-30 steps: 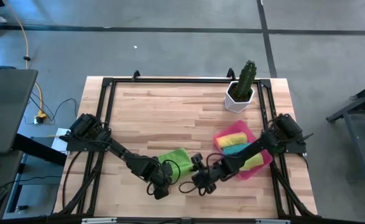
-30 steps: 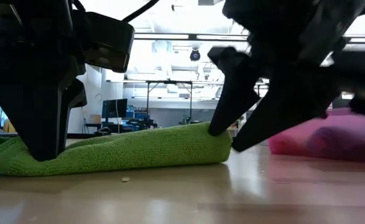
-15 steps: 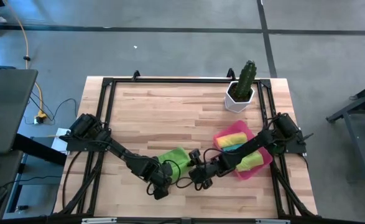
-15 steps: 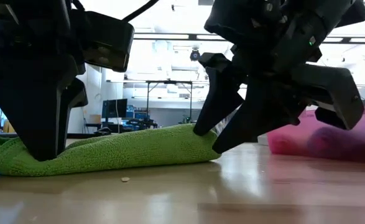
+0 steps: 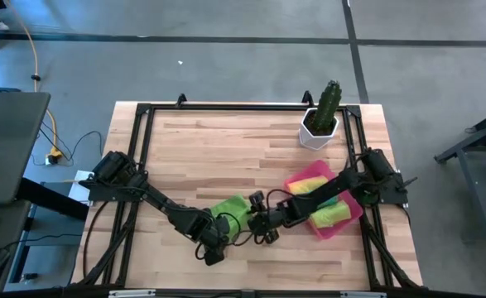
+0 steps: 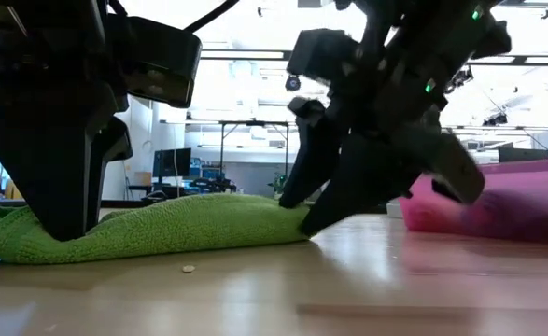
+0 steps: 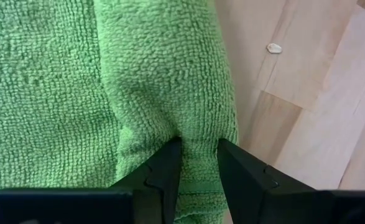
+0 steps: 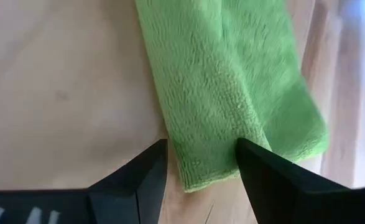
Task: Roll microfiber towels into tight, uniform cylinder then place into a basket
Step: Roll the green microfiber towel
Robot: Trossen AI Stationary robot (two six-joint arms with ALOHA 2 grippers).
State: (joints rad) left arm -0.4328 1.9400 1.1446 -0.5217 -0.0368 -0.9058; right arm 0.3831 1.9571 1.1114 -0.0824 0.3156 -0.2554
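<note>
A lime green towel lies on the table near its front edge, with a thick rolled fold along one side. My left gripper is shut on that fold at the towel's left end. My right gripper is open, and its fingers stand on either side of the towel's right end. The pink basket at the right holds yellow, teal and green rolls. My left gripper pinches the rolled fold near the towel's hemmed left end between its two fingers, several layers thick. The fingers point down from above. The towel lies on the table. My right gripper: I cannot tell whether its fingers touch the towel.
A white pot with a green cactus stands at the far right of the table. The basket sits under my right arm. A small crumb lies on the wood in front of the towel.
My right gripper has shifted a little at the towel's right end, and its open fingers now stand astride that end. My left gripper and the towel's left end have stayed where they were.
</note>
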